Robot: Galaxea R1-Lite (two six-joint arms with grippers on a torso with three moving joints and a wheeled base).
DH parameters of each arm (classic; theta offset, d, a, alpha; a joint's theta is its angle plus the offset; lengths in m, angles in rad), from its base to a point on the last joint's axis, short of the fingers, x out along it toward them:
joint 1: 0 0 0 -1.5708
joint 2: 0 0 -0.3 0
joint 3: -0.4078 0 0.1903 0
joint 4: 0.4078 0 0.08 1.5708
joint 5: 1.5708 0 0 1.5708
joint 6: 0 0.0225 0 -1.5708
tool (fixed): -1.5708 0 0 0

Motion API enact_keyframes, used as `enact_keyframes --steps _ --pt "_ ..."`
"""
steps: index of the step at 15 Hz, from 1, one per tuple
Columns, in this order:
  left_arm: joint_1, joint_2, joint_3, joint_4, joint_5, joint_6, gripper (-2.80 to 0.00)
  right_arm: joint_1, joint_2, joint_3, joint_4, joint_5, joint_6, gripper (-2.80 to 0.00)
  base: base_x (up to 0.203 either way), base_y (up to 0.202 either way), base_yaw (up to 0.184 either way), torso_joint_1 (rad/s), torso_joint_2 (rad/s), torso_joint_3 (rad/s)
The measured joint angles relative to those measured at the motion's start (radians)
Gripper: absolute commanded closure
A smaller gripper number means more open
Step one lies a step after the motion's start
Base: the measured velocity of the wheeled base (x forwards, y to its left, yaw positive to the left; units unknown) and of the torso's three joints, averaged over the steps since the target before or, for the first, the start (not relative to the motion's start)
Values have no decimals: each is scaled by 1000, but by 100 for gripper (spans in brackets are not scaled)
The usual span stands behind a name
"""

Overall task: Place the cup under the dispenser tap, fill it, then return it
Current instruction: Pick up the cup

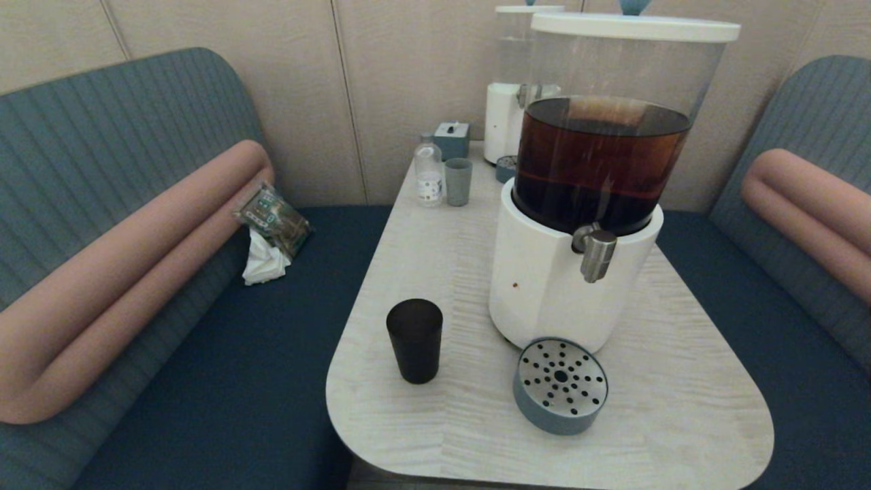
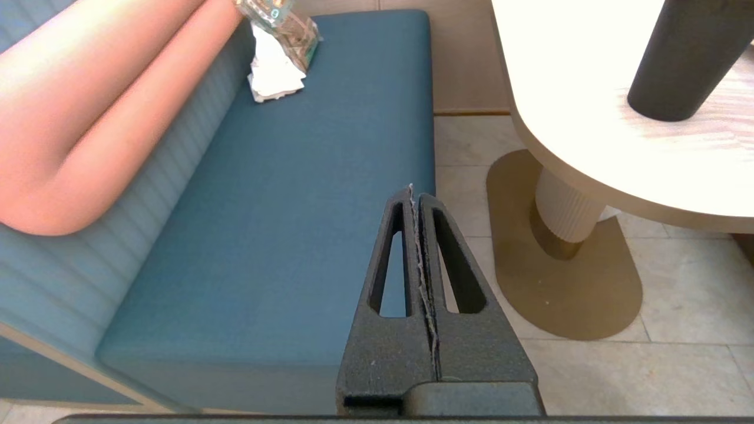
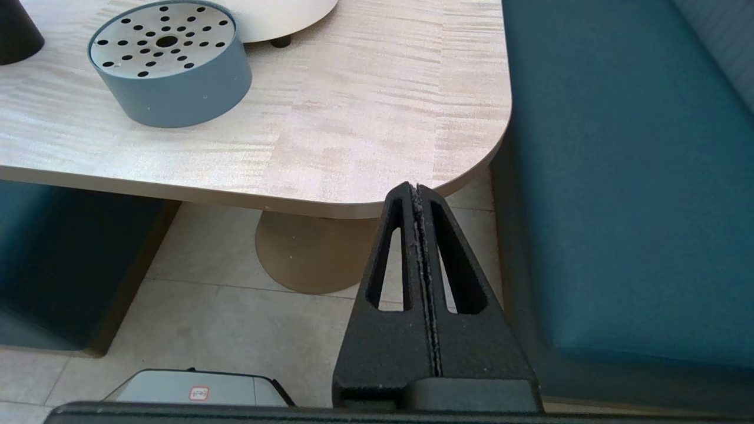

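Observation:
The matte black cup (image 1: 414, 341) stands upright on the pale table (image 1: 680, 381), left of the big dispenser's white base (image 1: 544, 286). Its lower part also shows in the left wrist view as the cup (image 2: 683, 59). The brushed-steel tap (image 1: 597, 253) juts from the base, above and behind a round blue-grey drip tray (image 1: 560, 386) with a perforated steel top. Neither arm shows in the head view. My left gripper (image 2: 414, 194) hangs shut and empty below table height, over the bench to the cup's left. My right gripper (image 3: 416, 189) is shut and empty, just below the table's near right corner.
A small grey-green cup (image 1: 458, 182), a clear bottle (image 1: 429, 171) and a small blue box (image 1: 452, 139) stand at the table's far end beside a second, clear-liquid dispenser (image 1: 512, 88). Blue benches flank the table; a wrapper and tissue (image 1: 269, 235) lie on the left one.

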Motion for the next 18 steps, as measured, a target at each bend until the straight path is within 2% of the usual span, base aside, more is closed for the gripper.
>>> enact_keyframes --steps 3,6,11,13,15,18 --pt "0 1 -44 16 -14 -1 0 0 0 0 -1 0 7 0 0 0 0 0 0 0" --pt "0 30 -155 68 -61 -4 0 0 0 1 -2 -1 -4 0 0 0 0 0 0 0" --pt "-4 221 -368 64 -164 -2 0 0 0 0 -1 2 13 0 0 0 0 0 0 0" --pt "-11 319 -414 12 -189 3 0 0 0 -1 0 2 14 0 0 0 0 0 0 0" --pt "-17 435 -425 -102 -220 13 0 0 0 -1 1 2 14 0 0 0 0 0 0 0" --pt "-20 600 -408 -237 -319 18 0 0 0 -1 1 2 14 0 0 0 0 0 0 0"
